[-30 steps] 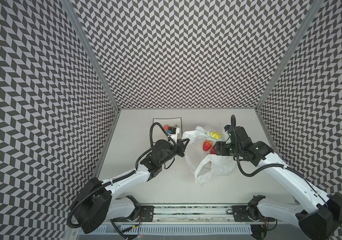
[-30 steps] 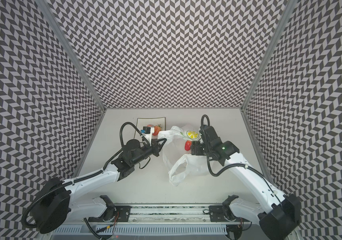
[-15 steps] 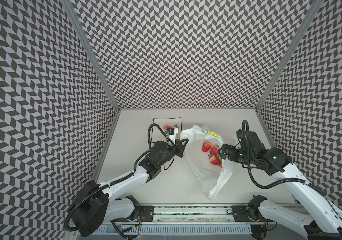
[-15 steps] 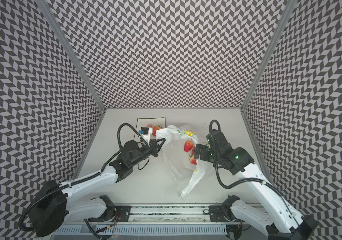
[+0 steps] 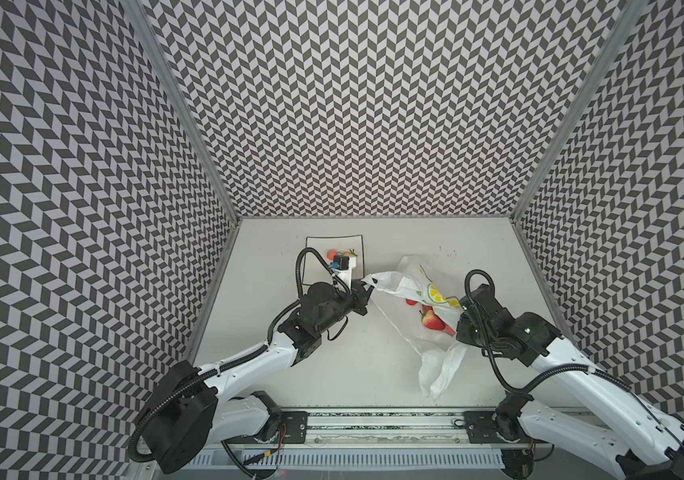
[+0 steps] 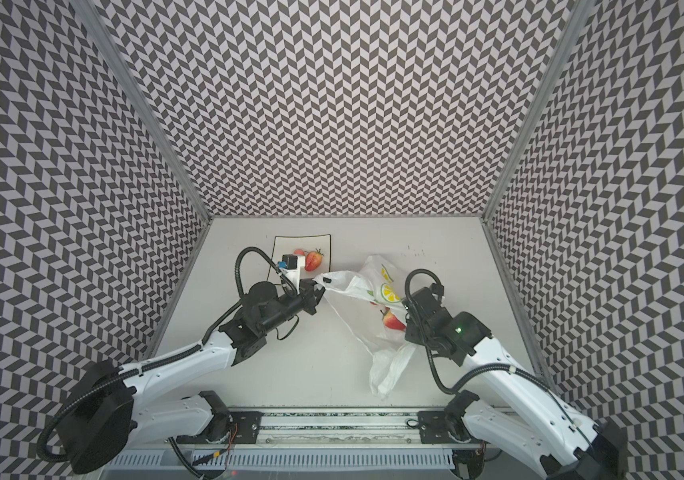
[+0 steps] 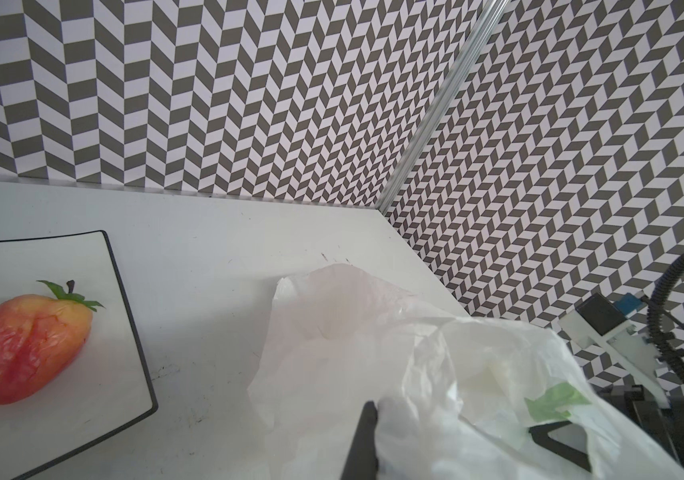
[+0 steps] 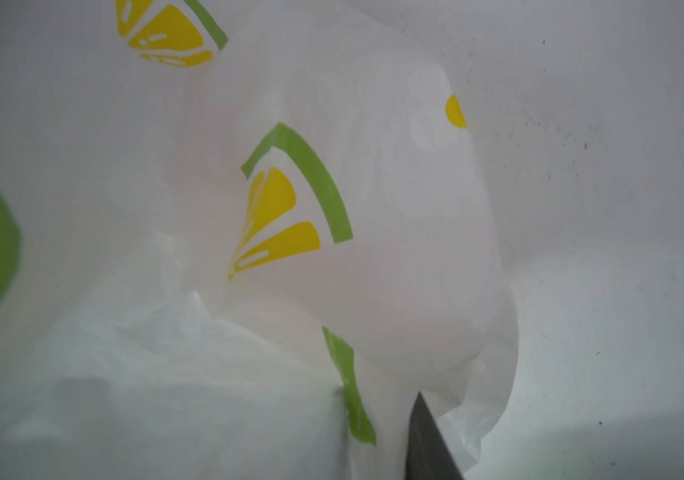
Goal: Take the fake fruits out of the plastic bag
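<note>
The plastic bag now stretches between the grippers, mouth drawn wider than a second ago; the left gripper stays clamped on its handle, the right gripper has backed to the opposite rim, its grip impossible to tell; strawberries inside lie exposed, probably reachable

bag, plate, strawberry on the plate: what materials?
plastic bag: thin translucent white film, crinkled, lemon-slice print.
plate: smooth white, black rim; ceramic or melamine, can't tell.
strawberry: glossy wrinkled red-orange skin, probably moulded plastic or foam.
</note>
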